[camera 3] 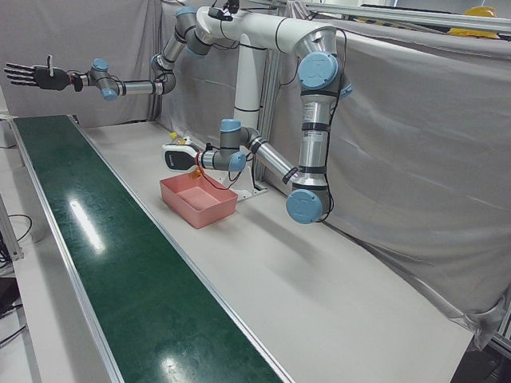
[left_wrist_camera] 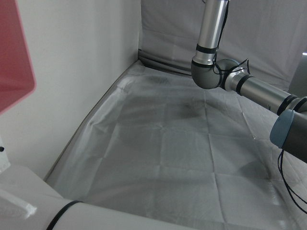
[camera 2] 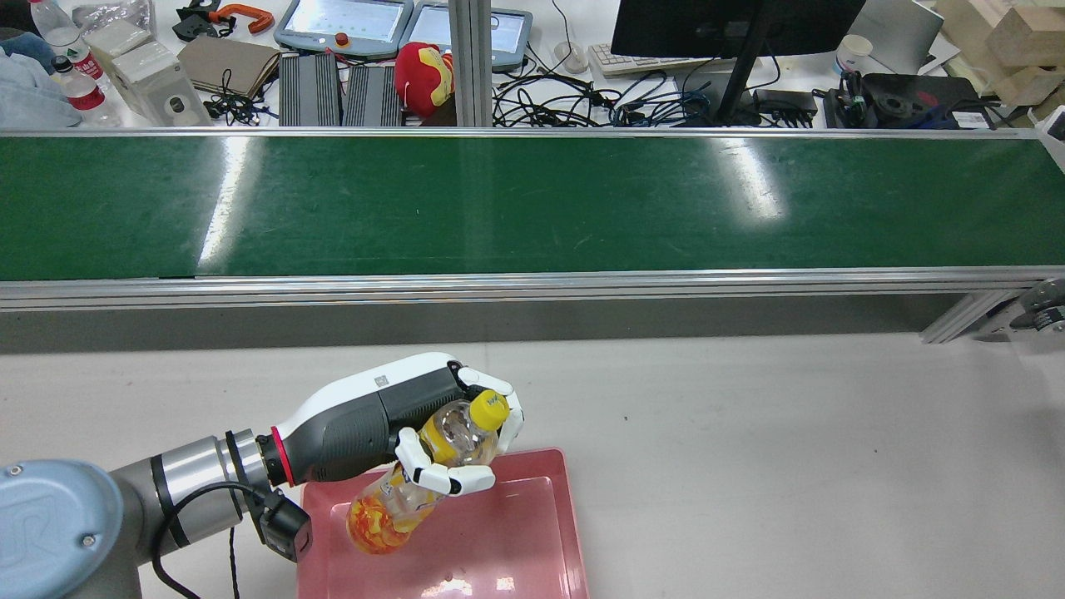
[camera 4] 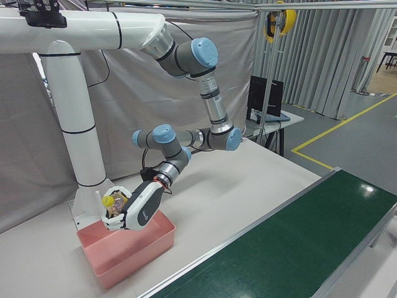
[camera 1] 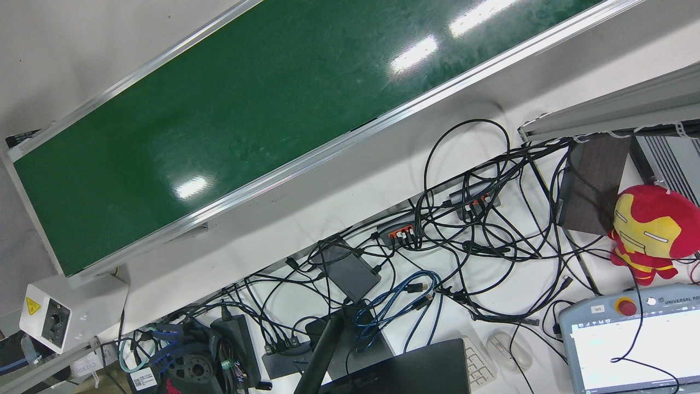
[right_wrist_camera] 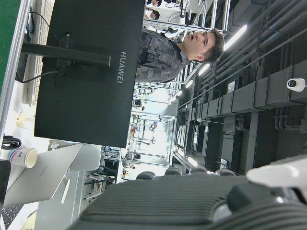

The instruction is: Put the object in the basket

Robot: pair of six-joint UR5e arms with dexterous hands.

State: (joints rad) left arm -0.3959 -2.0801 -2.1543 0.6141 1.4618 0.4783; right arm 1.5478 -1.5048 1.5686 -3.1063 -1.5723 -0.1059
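Left hand (camera 2: 433, 428): we see it closed around the bottle, with white fingers (camera 2: 441, 476) wrapped over the neck and upper body. It hangs above the basket, near the rear edge of the table on the robot's left side. The right-front view shows the same hand (camera 4: 127, 210) just over the basket.

Bottle (camera 2: 416, 482): we see a clear plastic bottle with a yellow cap (camera 2: 489, 408) and an orange and red label on its lower part. It is tilted, cap up and away from the robot, bottom pointing down to the basket. It is held in the air; we cannot tell if the bottom touches the basket.

Basket (camera 2: 532, 541): we see a pink shallow tray standing on the table (camera 2: 749, 457), close to the rear edge. In the left-front view the basket (camera 3: 200, 203) stands between the conveyor belt and the arm pedestal.

Right hand (camera 3: 32, 76): we see it only in the left-front view, raised high, with fingers spread and holding nothing, well apart from the basket.

Conveyor belt (camera 2: 532, 204): we see a long green belt along the far edge of the table.
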